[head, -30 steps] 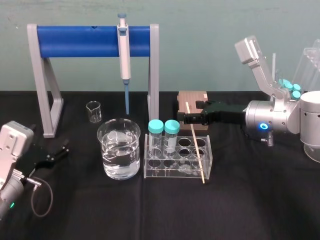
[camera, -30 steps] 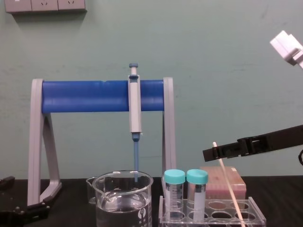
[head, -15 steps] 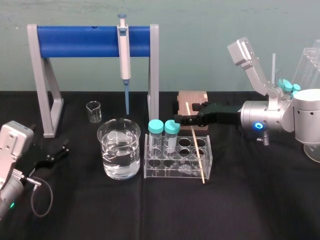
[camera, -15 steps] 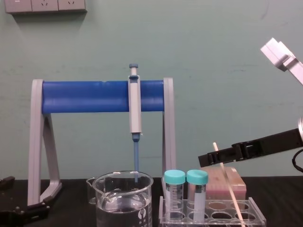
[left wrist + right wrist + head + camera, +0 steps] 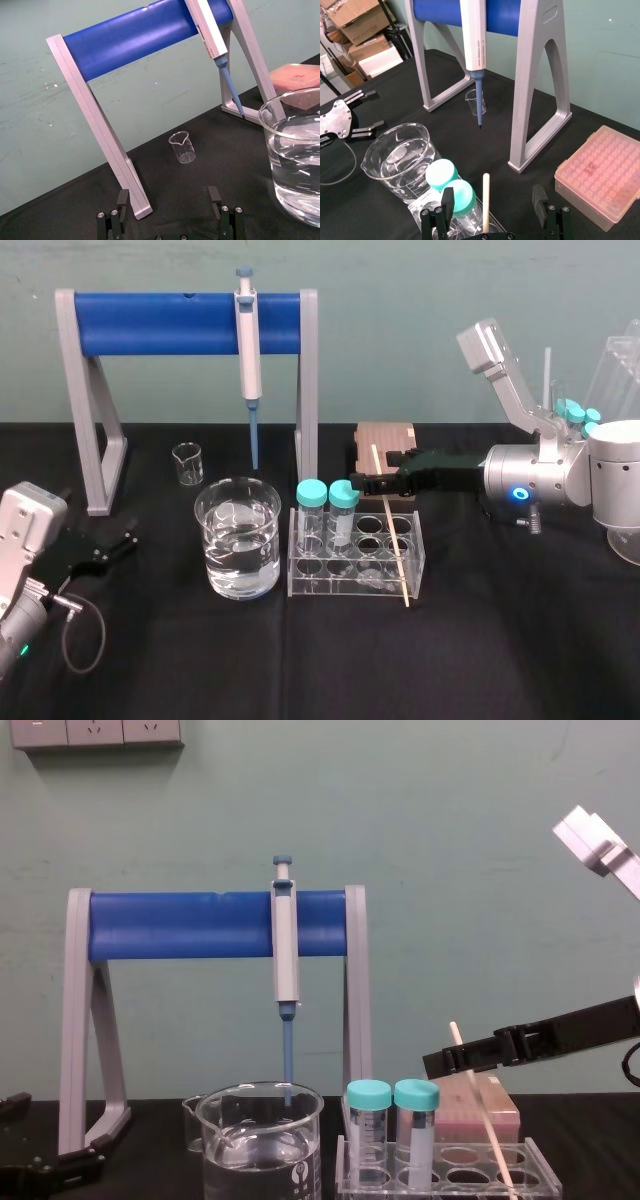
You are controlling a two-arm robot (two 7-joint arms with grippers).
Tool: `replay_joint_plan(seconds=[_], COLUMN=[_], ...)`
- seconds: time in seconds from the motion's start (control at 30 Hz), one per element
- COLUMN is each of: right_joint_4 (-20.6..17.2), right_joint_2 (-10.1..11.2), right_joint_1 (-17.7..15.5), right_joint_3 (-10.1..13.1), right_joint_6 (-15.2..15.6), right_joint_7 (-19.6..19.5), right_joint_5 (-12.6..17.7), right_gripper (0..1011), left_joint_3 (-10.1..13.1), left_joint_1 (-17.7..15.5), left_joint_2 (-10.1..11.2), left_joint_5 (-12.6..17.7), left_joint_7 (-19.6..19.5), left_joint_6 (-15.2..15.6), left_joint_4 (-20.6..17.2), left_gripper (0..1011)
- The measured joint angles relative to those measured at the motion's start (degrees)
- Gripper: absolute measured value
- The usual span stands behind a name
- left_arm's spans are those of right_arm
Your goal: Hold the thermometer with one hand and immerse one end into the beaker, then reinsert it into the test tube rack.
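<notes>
Above the rack [image 5: 355,586], my right gripper [image 5: 362,481] straddles the thermometer [image 5: 393,540], fingers spread. My left gripper [image 5: 126,536] sits far left, also spread.

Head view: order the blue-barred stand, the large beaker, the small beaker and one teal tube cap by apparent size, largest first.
1. blue-barred stand
2. large beaker
3. small beaker and teal cap: these look alike, and the small beaker stands farther back, so I leave them unranked.

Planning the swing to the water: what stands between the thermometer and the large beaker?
In the head view, two teal-capped tubes, upright in the test tube rack, stand between thermometer and beaker. The open right gripper brackets the thermometer's top.
</notes>
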Motion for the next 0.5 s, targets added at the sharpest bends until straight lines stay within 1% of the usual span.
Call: replay_joint_plan(seconds=[0.5], right_joint_4=[-0.1], right_joint_2=[0.3], right_joint_1=[-0.4], right_joint_3=[0.2], right_joint_6=[0.2], right_joint_7=[0.5], right_joint_5=[0.2], right_gripper=[1003], left_joint_3=[0.0], left_joint_1=[0.0], left_joint_2=[0.0], left_joint_5=[0.0], left_joint_7=[0.0], left_joint_6=[0.0], left_joint_4=[0.0], left_gripper=[1004])
